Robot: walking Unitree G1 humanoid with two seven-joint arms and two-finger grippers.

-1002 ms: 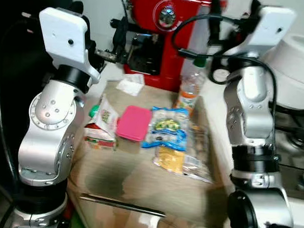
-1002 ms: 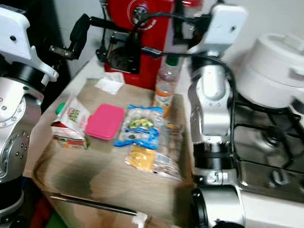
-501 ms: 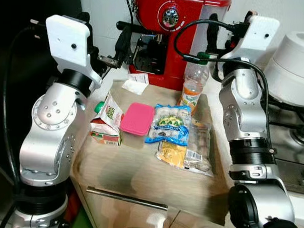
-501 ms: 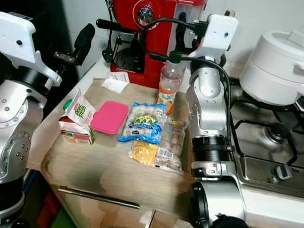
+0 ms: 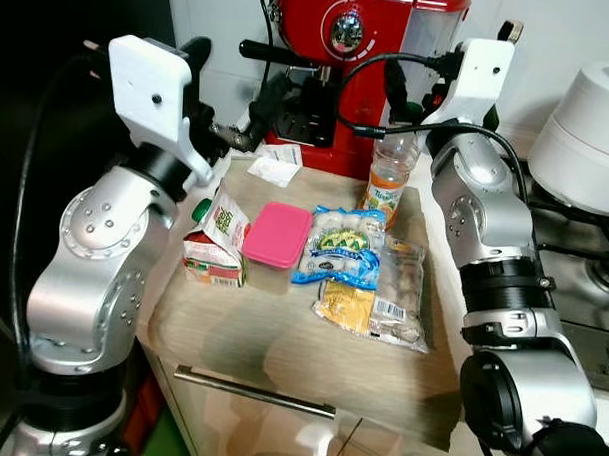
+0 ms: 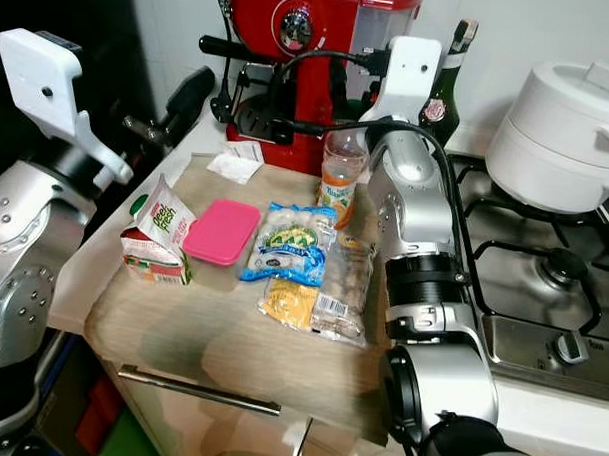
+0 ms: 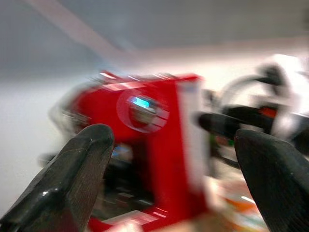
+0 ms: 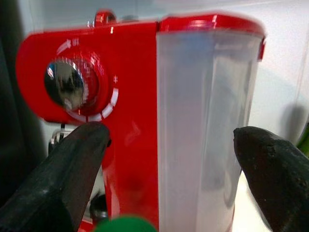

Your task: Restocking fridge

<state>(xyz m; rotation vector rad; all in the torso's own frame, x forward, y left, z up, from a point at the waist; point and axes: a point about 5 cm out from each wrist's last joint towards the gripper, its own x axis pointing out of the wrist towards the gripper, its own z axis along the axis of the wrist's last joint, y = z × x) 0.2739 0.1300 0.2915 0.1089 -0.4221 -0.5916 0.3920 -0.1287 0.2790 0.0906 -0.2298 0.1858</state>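
Note:
Groceries lie on a wooden counter [image 5: 281,337]: a red-and-green juice carton [image 5: 214,247], a pink-lidded box [image 5: 276,237], a blue bag of food [image 5: 341,246], a clear-and-yellow pack [image 5: 377,301] and a bottle with an orange label [image 5: 389,179]. Both arms are raised above the counter's far end. My left gripper [image 5: 239,96] stands open above the carton, pointing at the red coffee machine [image 5: 351,50]. My right gripper [image 5: 414,87] hangs open just above the bottle's green cap [image 8: 124,224], close to the machine's clear tank [image 8: 203,121]. Neither holds anything.
A white pot [image 5: 593,128] sits on the gas hob [image 6: 543,286] to the right. A dark glass bottle [image 6: 447,88] stands behind the right arm. A folded paper slip [image 5: 274,170] lies before the machine. A drawer handle [image 5: 254,391] runs under the counter's front edge.
The camera has shifted and the picture has sharpened. The groceries lie as before. Both arms stay raised; the right wrist has swung a little leftward toward the red machine.

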